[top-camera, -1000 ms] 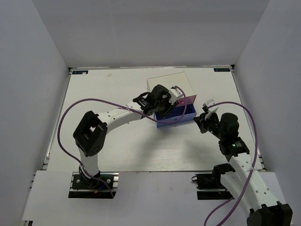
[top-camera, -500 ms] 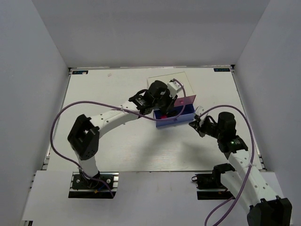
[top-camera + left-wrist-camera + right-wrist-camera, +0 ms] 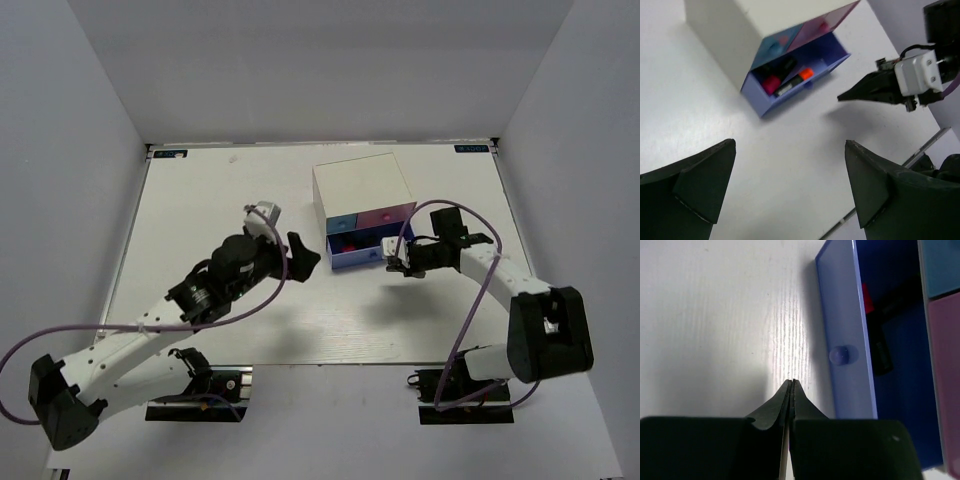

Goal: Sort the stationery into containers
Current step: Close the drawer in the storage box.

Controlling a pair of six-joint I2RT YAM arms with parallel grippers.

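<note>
Currently one open drawer (image 3: 845,315), two visible highlighters (image 3: 795,82) inside; left end effector (image 3: 790,145) spread, right end effector (image 3: 791,390) pressed together.

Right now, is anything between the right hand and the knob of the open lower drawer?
Nothing visible. The right hand, shut, points toward the knob on the lower drawer's front, with only bare table between. The left hand is open, on the drawer's other side.

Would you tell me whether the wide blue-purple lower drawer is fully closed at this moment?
No, the blue-purple drawer stands pulled out from the box, with an orange-capped highlighter visible inside it.
</note>
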